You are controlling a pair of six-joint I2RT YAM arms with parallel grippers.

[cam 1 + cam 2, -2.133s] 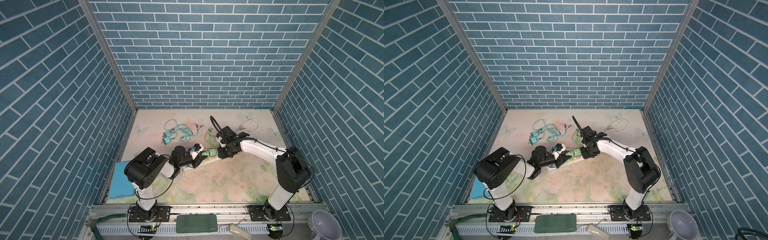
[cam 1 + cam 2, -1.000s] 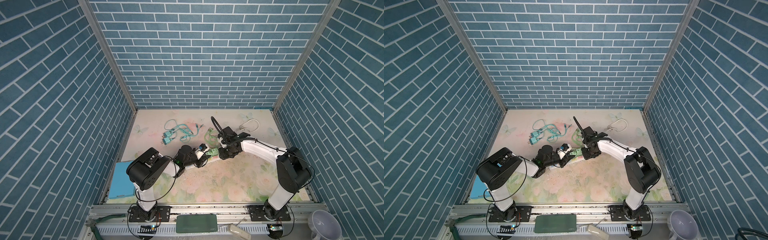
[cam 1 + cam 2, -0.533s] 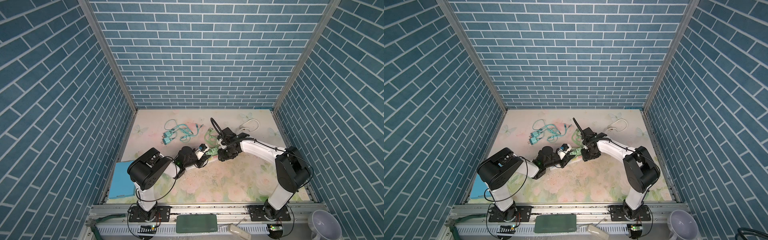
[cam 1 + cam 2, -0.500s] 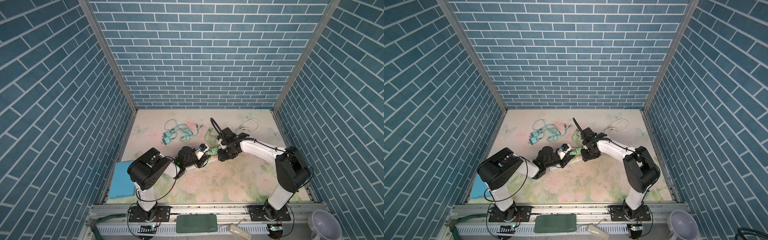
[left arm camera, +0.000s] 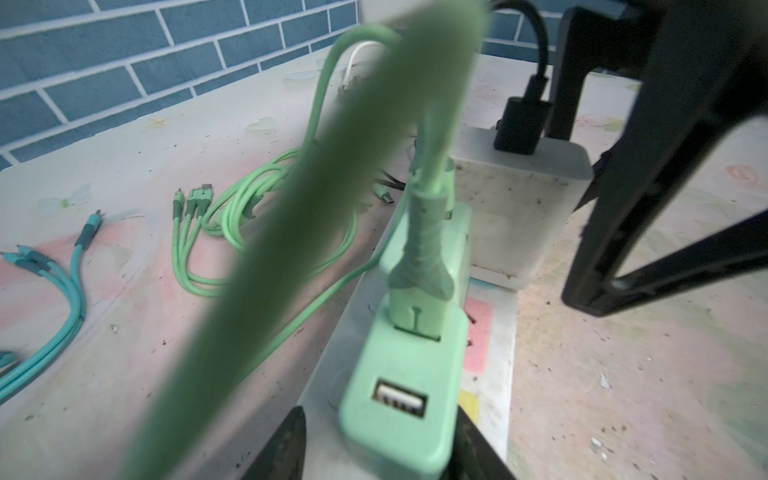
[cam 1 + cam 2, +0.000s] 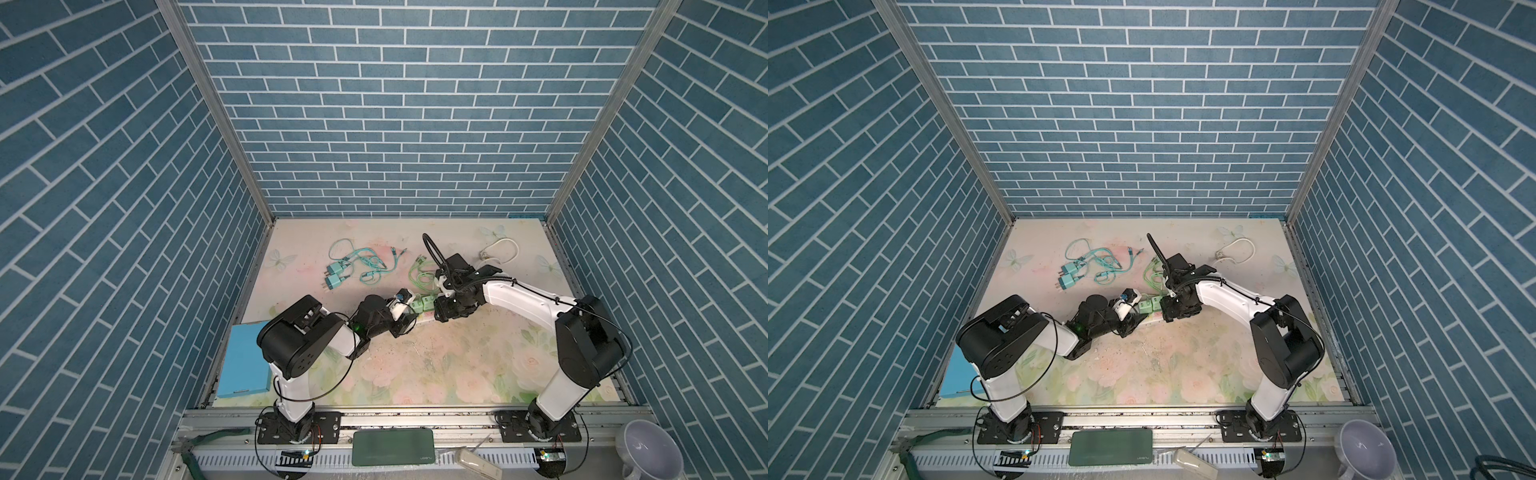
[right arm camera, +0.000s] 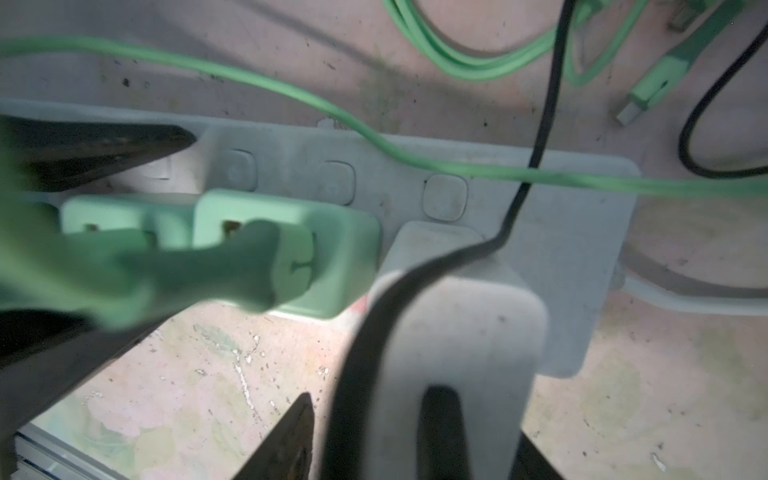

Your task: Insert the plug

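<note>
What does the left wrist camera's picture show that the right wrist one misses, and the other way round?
Only the left wrist view shows the brick wall, the teal cables and the empty USB port on the nearer green adapter. Only the right wrist view clearly shows the square buttons on the power strip. Both show the power strip, two green adapters plugged into it, the white adapter with a black cable, and the coiled green cable.
</note>
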